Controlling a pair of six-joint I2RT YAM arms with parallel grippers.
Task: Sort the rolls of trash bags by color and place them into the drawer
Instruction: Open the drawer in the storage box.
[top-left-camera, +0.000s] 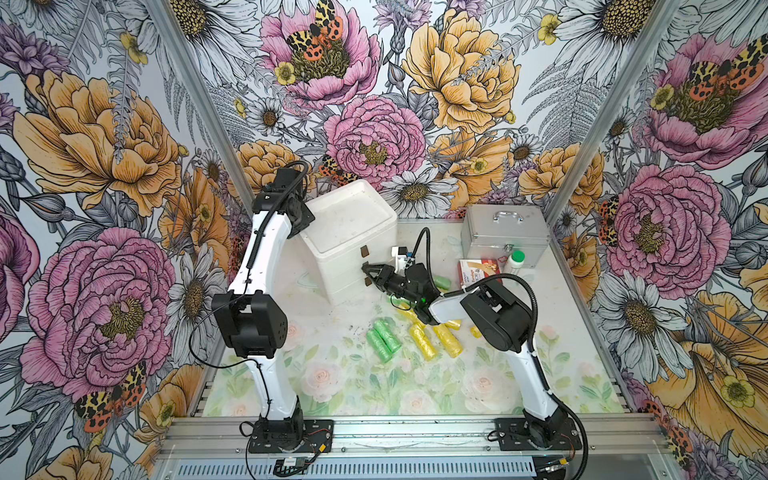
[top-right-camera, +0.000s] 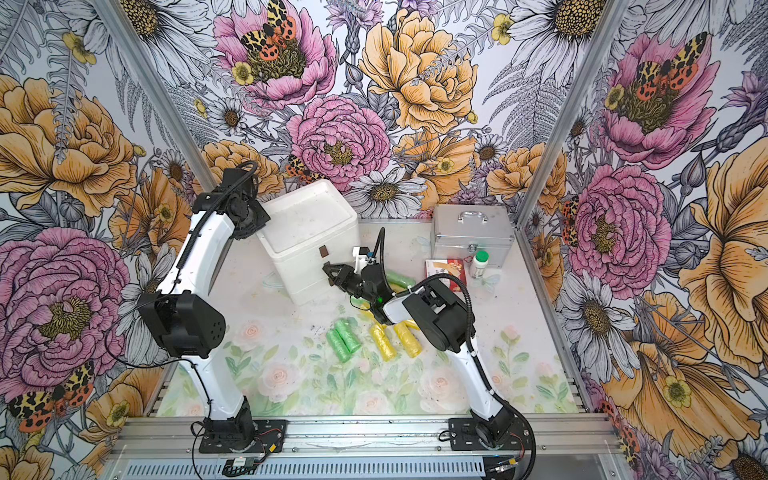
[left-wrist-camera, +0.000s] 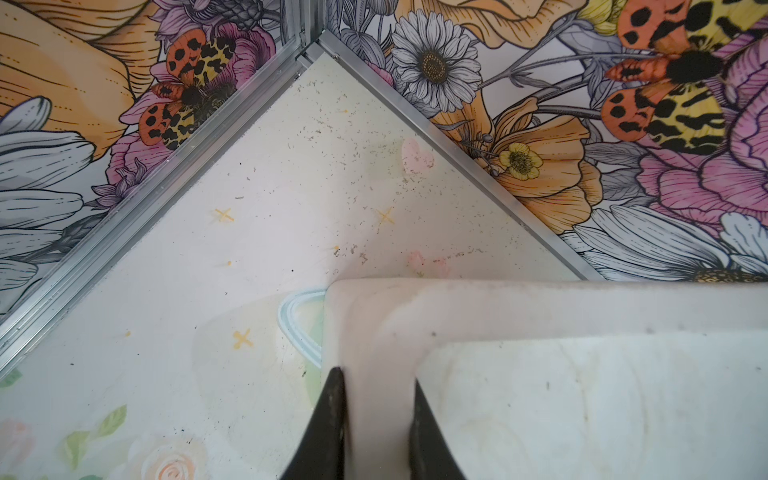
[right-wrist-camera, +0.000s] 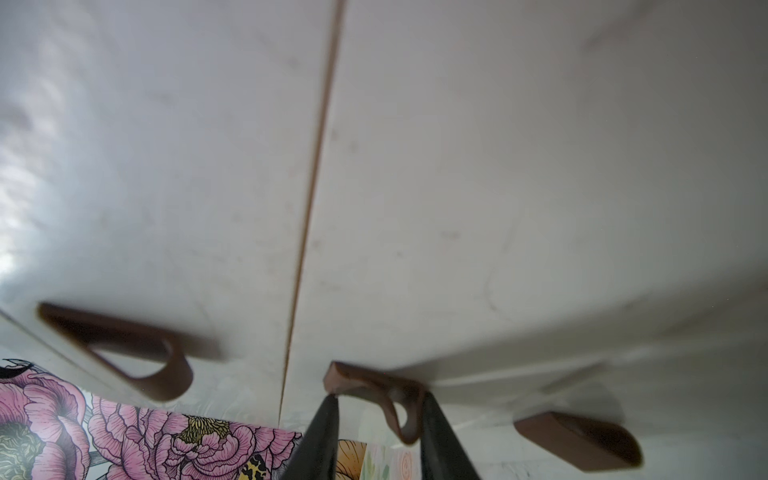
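**Desk:** What is your left claw doing?

**Me:** My left claw (left-wrist-camera: 376, 376) is drawn in narrow. It pinches the raised rim at a top corner of the white drawer unit (top-left-camera: 349, 226), with one finger inside the rim and one outside.

**Desk:** And the right?

**Me:** My right claw (right-wrist-camera: 380, 398) is at the unit's front, closed in narrow round a brown handle (right-wrist-camera: 374, 388). In the right wrist view both fingers (right-wrist-camera: 324, 432) touch it. I can't tell from that blurred view how firm the pinch is. Two more brown handles show there, one on each side of mine. The drawer fronts sit flush, with only a thin seam between them.

**Desk:** Where are the rolls?

**Me:** They lie loose on the surface (top-left-camera: 374, 386). In both top views I see two green rolls (top-left-camera: 383, 338) lying side by side and touching, in front of the unit. The yellow rolls (top-left-camera: 424, 343) are just beside them, toward my right arm. Two of those are in plain sight and more are partly hidden under the forearm. One more green roll (top-left-camera: 441, 282) lies behind my right wrist, between the unit and a red-and-white box (top-left-camera: 473, 270).

**Desk:** Anything else back there?

**Me:** A silver case (top-left-camera: 505, 232) stands by the back wall. A green-capped white bottle (top-left-camera: 515, 262) stands upright just in front of it, beside the box.
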